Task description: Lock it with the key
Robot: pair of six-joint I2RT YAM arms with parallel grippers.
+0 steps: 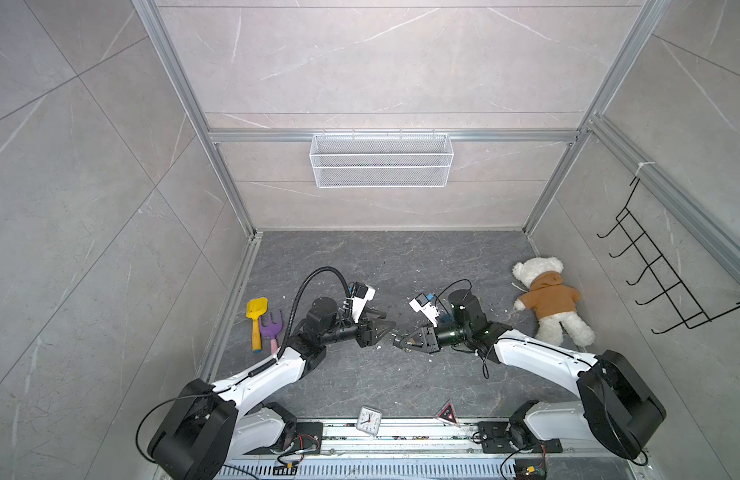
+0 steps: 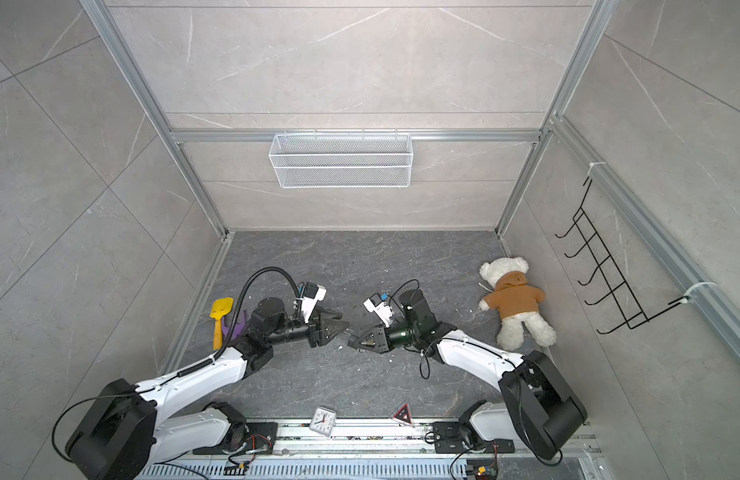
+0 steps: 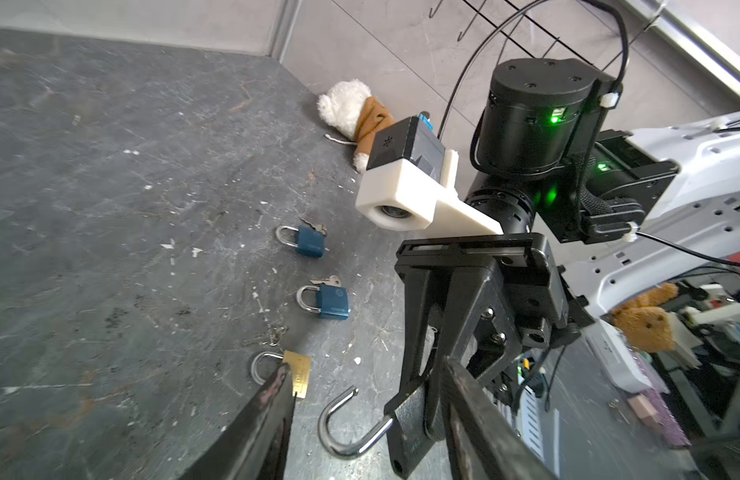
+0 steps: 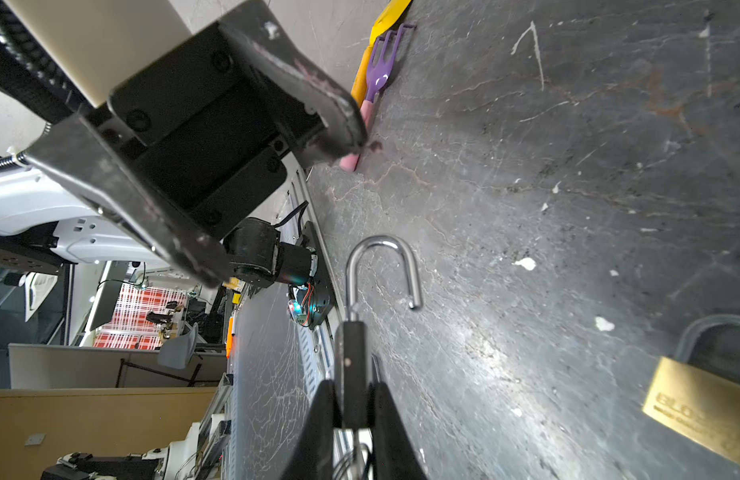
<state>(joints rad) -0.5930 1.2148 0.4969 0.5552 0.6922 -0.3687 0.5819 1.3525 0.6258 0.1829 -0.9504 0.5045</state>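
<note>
A black padlock (image 4: 353,374) with its steel shackle (image 4: 380,266) swung open is held above the dark floor, my right gripper (image 4: 353,392) shut on its body. A thin wire ring (image 4: 355,457) shows behind the body between the fingers, and the key is hidden there. The left wrist view shows the same padlock (image 3: 405,432) and its shackle (image 3: 343,428). My left gripper (image 3: 365,365) stands open, facing the shackle with nothing between its fingers. In both top views the left gripper (image 1: 387,319) (image 2: 343,319) and right gripper (image 1: 396,343) (image 2: 350,343) nearly meet tip to tip.
On the floor lie a brass padlock (image 3: 299,374) and two blue padlocks (image 3: 312,241) (image 3: 330,301) with small keys beside them. A teddy bear (image 1: 551,299) lies right; a yellow shovel (image 1: 256,311) and purple rake (image 1: 271,326) left. A clock (image 1: 369,420) sits at the front rail.
</note>
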